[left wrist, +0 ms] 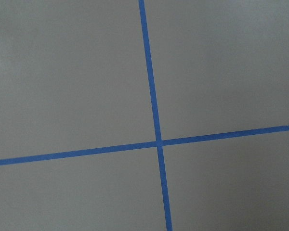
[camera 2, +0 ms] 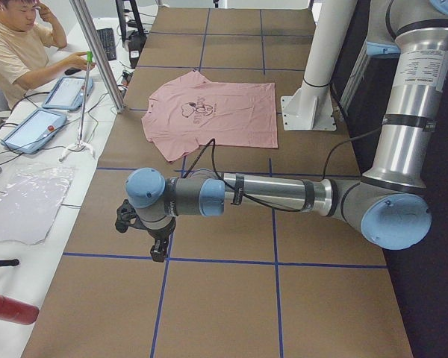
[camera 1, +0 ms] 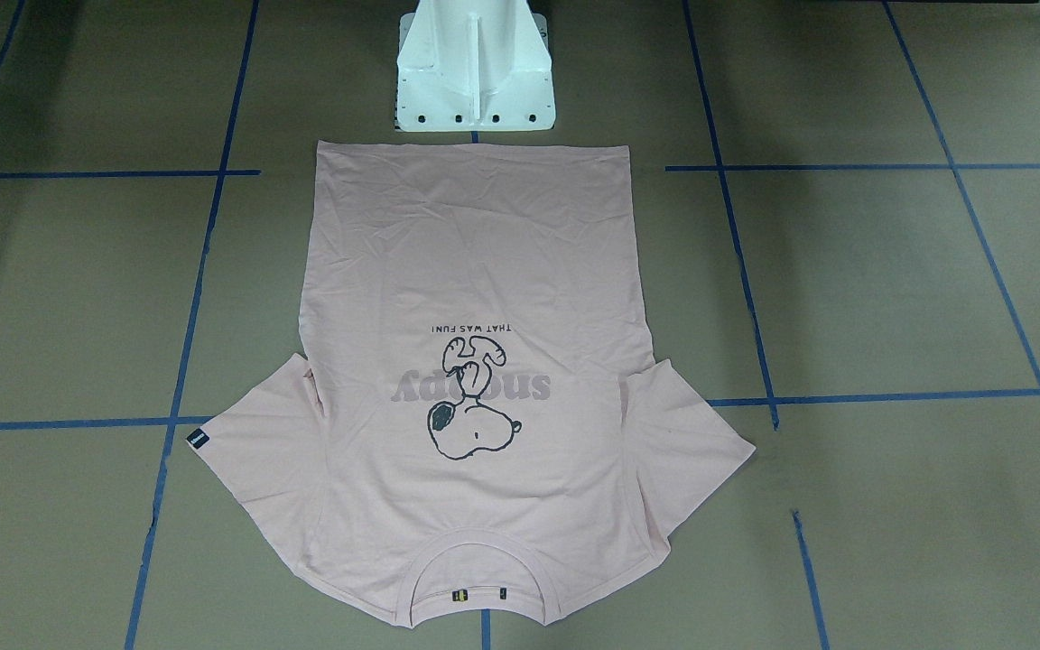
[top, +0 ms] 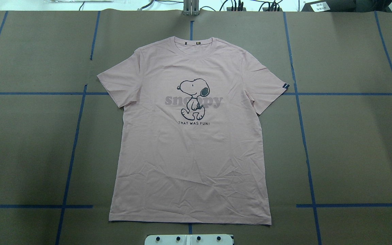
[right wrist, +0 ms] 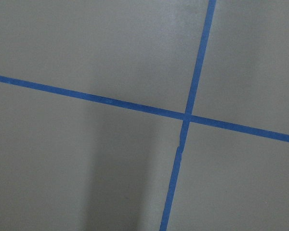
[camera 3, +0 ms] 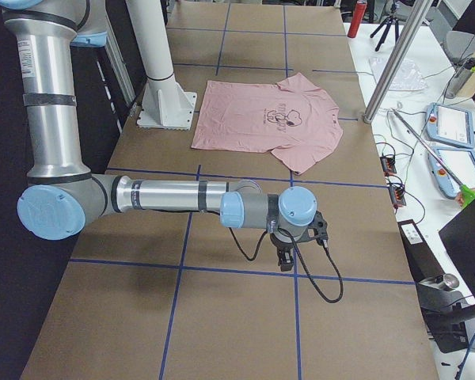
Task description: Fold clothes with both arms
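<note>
The pale pink T-shirt [top: 189, 153] lies flat and spread out, print side up, in the middle of the table, hem toward the robot base and neck on the far side. It also shows in the front view [camera 1: 475, 253] and both side views [camera 2: 231, 119] [camera 3: 245, 119]. My left gripper [camera 2: 158, 250] hangs over bare table far off the shirt's left side. My right gripper [camera 3: 286, 261] hangs over bare table far off its right side. Both show only in the side views, so I cannot tell whether they are open or shut. Neither touches the shirt.
The brown table [top: 352, 143] carries a grid of blue tape lines [left wrist: 156, 142] [right wrist: 185, 116]. The white pedestal base [camera 1: 475, 68] stands at the shirt's hem. An operator [camera 2: 19, 48] sits at a side desk with tablets [camera 2: 33, 130].
</note>
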You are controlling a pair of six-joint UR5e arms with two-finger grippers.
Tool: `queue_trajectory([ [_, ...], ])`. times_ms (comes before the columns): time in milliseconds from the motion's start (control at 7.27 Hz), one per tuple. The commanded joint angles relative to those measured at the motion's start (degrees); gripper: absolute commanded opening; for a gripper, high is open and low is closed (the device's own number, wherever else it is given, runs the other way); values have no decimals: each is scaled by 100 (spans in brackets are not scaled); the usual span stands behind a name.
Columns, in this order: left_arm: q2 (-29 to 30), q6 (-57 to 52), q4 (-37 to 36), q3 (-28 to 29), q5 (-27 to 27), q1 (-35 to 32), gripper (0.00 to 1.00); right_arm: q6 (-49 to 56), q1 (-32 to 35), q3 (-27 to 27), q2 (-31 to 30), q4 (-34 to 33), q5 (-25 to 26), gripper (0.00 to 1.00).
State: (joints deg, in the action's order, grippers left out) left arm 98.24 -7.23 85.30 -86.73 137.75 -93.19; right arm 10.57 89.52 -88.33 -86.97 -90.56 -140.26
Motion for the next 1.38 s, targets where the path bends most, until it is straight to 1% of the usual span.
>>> queue_trajectory([
  [0,-33,-7,-206,-186,-150,29,100,-11,-5,35,-4,73,-27,100],
  [138,-33,-7,-172,-204,-152,47,100,-20,-48,44,4,256,-62,100],
  [275,-24,37,-172,-213,-309,73,100,-29,-693,44,39,710,-89,100],
  [413,-24,11,-181,-439,-676,151,100,-673,-1265,35,109,1150,-98,100],
  [550,-42,11,-155,-442,-792,317,100,-1732,-1697,96,484,1520,-37,100],
  [688,-59,-7,-102,-477,-724,328,100,-2856,-2241,218,897,1846,190,100],
  [825,-68,-16,-6,-494,-262,328,100,-3981,-2751,402,1371,2066,827,100],
  [963,-86,28,430,-442,82,337,100,-5211,-3017,831,1976,2347,1434,99],
  [1100,-382,20,817,-442,138,337,100,-6102,-3263,1105,2208,2837,1623,99],
  [1238,-454,37,1317,-442,138,345,100,-6920,-3492,1186,2332,2972,1990,94],
])
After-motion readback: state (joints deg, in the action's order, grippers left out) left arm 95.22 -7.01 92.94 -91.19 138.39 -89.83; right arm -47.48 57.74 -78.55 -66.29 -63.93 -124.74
